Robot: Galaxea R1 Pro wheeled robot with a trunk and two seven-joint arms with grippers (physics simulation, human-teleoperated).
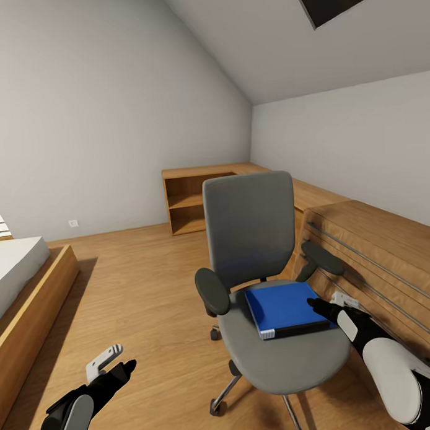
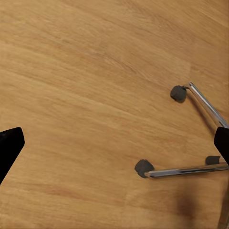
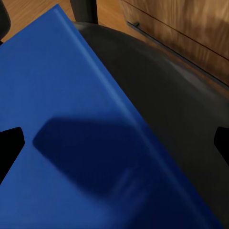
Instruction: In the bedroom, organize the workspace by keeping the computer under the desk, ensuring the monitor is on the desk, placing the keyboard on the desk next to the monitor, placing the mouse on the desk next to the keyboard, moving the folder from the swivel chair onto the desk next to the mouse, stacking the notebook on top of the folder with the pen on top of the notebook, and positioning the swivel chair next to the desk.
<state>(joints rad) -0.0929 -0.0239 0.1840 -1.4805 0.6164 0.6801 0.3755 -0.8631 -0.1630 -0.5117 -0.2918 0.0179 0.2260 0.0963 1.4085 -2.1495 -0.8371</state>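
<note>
This is an attic bedroom in a home: a sloped ceiling [image 1: 283,45], a bed [image 1: 12,271] on a wooden frame, wood floor [image 1: 137,292], low oak shelving [image 1: 190,203].

I see the swivel chair [image 1: 259,250] in matt grey cloth, its armrests dull black plastic and its base legs [image 2: 188,170] polished metal. At its four o'clock, the folder [image 1: 286,308] looks smooth, faintly glossy blue. Satin wood-grain floor [image 1: 143,292]; oak-look shelving [image 1: 196,200] at twelve.
</note>
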